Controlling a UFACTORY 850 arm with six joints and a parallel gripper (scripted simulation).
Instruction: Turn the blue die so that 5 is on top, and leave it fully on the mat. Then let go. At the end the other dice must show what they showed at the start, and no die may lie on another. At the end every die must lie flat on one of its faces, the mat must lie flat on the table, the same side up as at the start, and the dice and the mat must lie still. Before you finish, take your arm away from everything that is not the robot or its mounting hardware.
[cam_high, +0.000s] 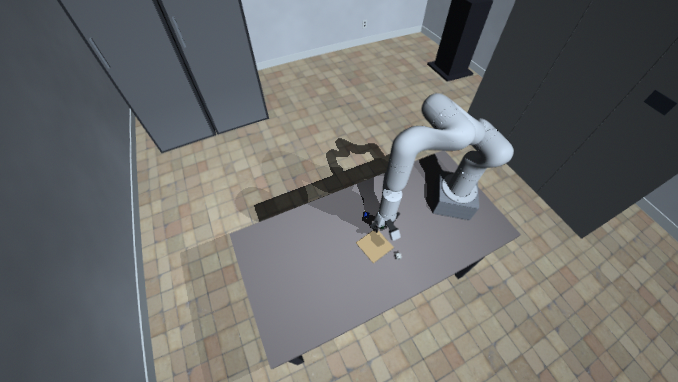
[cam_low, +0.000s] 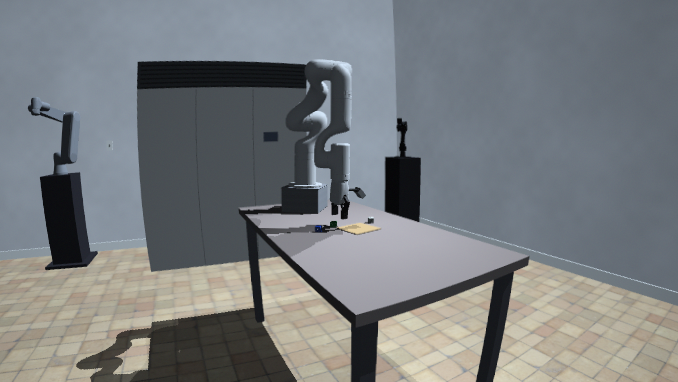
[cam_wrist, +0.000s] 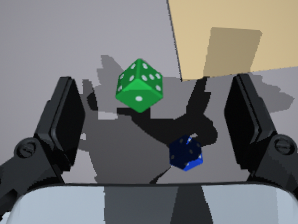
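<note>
Hovering wide open and empty, the black two-fingered gripper (cam_wrist: 154, 129) is over a green die on the grey table (cam_high: 310, 295), off the tan square mat (cam_wrist: 226, 10), beside the small blue die. Nothing's grasped yet: picking, turning and placing all remain.

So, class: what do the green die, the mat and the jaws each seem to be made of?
Green die: probably hard plastic, with an even glossy colour, sharp edges and white pips.
Mat: possibly cork or card, being flat, matte tan and thin.
Gripper jaws: likely black moulded plastic or coated metal, with a dull sheen; they stand open.
</note>
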